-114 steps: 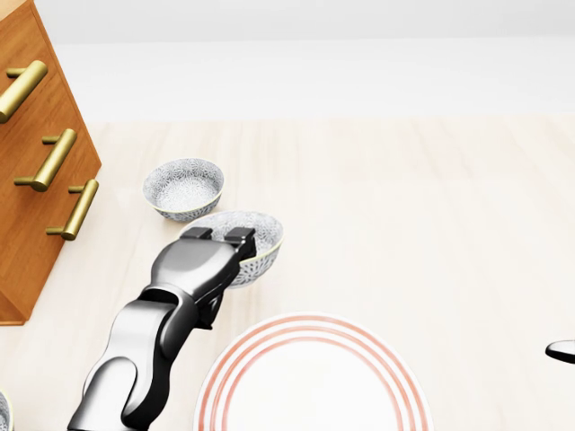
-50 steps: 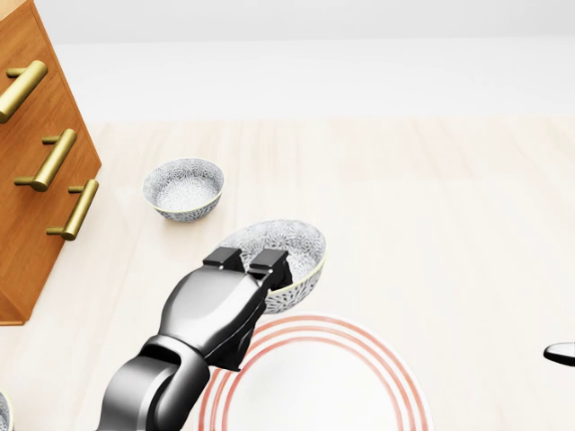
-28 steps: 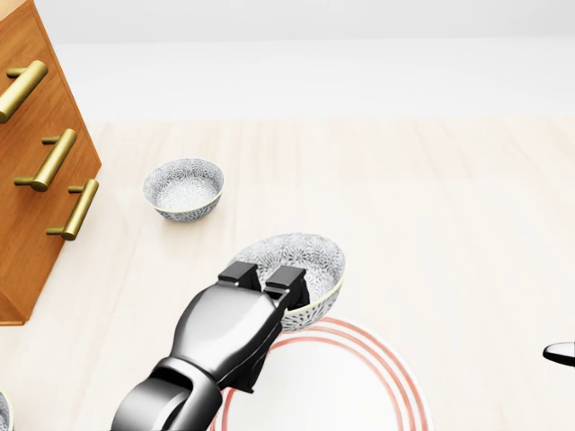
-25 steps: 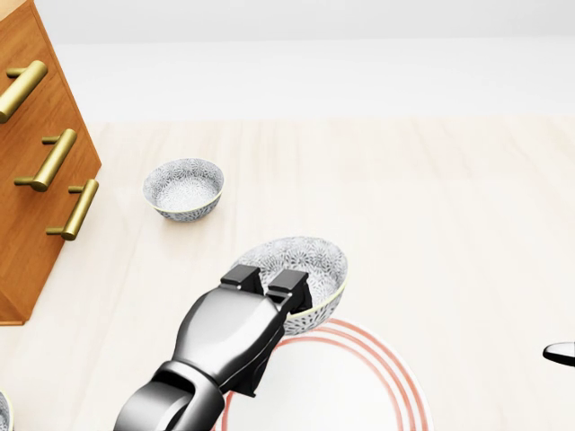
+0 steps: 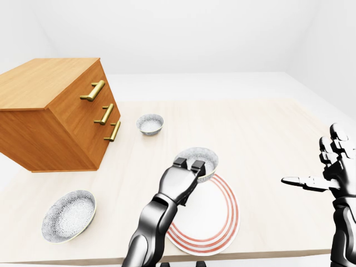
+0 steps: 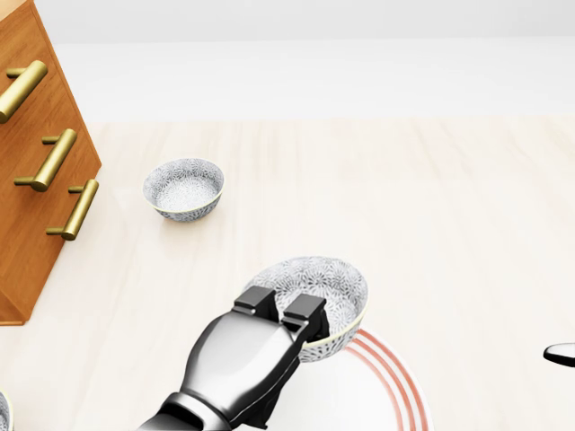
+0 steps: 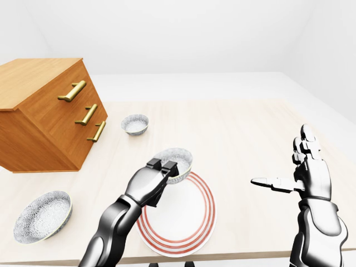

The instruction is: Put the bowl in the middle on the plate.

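Observation:
The patterned grey bowl [image 6: 331, 285] hangs just above the upper-left rim of the red-ringed white plate [image 5: 218, 218]. My left hand [image 6: 280, 306] is shut on the bowl's near rim, with two fingers hooked over the edge. The arm comes up from the bottom left of the head view and hides much of the plate there; only the plate's right rim [image 6: 397, 388] shows. My right hand [image 7: 289, 167] is held open at the right of the right-eye view, thumb pointing left, away from the plate, holding nothing.
A smaller patterned bowl [image 6: 184, 188] stands near the wooden drawer chest [image 5: 55, 111] with brass handles at the left. A wider bowl [image 5: 68, 214] lies at the table's lower left. The table edge runs along the bottom of the eye views.
My left hand has carried the bowl down and to the right in the head view, from beside the small bowl to over the plate's rim. The right hand has not moved.

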You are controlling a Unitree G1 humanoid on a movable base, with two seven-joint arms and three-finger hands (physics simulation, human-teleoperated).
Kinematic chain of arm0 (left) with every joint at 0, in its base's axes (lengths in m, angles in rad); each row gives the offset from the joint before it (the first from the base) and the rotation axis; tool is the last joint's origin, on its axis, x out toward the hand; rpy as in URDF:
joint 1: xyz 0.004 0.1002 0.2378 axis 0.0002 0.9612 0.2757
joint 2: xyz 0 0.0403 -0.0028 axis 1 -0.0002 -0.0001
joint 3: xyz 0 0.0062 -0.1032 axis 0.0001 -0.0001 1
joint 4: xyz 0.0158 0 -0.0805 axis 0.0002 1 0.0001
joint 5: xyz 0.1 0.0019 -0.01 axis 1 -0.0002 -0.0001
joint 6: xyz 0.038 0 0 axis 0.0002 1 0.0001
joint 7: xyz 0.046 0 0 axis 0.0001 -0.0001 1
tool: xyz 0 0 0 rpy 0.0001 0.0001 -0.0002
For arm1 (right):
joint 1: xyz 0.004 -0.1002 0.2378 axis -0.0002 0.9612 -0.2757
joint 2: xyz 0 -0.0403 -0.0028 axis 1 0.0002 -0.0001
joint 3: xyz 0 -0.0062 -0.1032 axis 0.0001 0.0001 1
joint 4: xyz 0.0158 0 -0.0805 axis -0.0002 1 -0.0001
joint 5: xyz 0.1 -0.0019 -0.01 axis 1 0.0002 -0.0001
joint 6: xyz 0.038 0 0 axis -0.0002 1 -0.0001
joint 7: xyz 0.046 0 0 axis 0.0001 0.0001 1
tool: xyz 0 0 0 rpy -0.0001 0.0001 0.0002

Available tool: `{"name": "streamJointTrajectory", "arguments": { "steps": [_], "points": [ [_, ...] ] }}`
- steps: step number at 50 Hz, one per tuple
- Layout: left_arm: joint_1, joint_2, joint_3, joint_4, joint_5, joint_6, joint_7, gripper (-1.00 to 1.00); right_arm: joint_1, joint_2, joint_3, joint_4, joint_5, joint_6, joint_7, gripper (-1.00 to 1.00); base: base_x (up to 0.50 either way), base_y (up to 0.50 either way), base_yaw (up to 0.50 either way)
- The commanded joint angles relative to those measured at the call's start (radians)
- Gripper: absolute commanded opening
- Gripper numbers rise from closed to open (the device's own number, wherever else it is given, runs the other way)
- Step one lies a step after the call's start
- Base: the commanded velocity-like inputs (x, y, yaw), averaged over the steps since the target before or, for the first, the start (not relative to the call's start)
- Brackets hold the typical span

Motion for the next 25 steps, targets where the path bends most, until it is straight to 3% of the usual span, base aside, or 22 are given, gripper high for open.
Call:
{"name": "streamJointTrajectory", "arguments": {
  "steps": [1,25],
  "points": [
    [0.049,0.016,-0.039,-0.042,0.033,-0.002,0.03,-1.0,0.0,0.0,0.002,0.004,-0.001,0.0,-0.001,1.0,0.0,0.0,0.0],
    [0.115,0.055,-0.085,-0.067,0.035,0.01,0.06,-1.0,-0.001,-0.001,0.003,0.004,-0.001,0.0,-0.001,1.0,0.0,0.0,0.0]
  ]
}}
